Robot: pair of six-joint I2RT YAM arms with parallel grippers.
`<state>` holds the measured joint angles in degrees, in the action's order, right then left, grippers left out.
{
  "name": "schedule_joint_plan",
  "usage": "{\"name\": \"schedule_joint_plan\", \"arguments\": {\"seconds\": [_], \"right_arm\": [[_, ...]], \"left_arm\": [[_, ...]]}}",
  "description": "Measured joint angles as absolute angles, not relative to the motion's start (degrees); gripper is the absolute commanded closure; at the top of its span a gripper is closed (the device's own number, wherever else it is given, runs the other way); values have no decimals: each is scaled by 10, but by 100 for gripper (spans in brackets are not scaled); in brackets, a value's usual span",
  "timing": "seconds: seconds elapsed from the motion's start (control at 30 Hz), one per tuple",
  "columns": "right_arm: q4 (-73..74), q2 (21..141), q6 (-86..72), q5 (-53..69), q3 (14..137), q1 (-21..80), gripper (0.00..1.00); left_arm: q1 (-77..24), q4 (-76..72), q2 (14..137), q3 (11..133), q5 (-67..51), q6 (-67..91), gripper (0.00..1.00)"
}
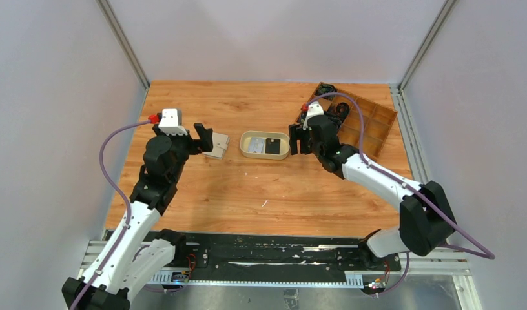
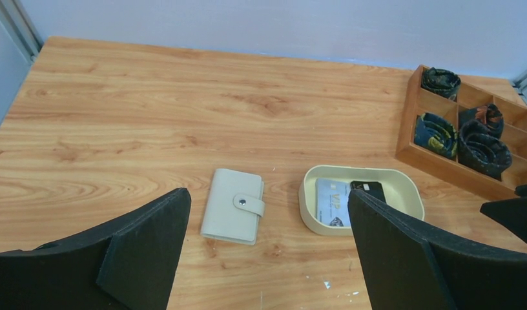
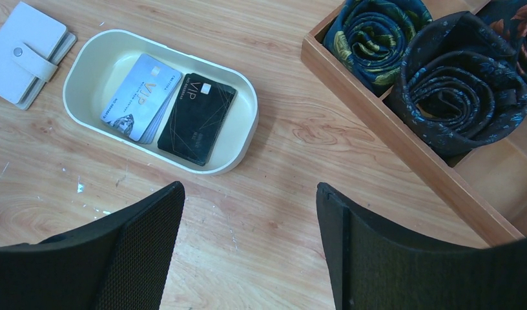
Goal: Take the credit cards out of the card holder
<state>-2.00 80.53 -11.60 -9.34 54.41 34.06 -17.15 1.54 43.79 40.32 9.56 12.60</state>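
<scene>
Here, left pincer (image 2: pixel 266 194) and right pincer (image 3: pixel 249 187) gape empty above the wooden table (image 1: pixel 248 187); pale walls (image 1: pixel 274 39).

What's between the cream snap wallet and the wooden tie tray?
An oval cream dish holding a pale blue card and a black card; the right wrist view shows it.
</scene>
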Motion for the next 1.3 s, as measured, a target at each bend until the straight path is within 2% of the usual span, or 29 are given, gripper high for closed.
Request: {"name": "schedule_joint_plan", "arguments": {"seconds": [0.3, 0.5, 0.77, 1.3], "right_arm": [[-17, 775, -106, -90, 538, 341, 22], [-17, 755, -101, -74, 526, 341, 24], [-16, 755, -97, -41, 517, 341, 25], [-17, 751, -91, -38, 508, 341, 28]], "left_arm": [[-171, 7, 472, 402, 120, 129, 0], [-161, 53, 555, 415, 175, 147, 0], [-94, 94, 653, 421, 129, 179, 0], [-72, 97, 661, 421, 68, 192, 0]]}}
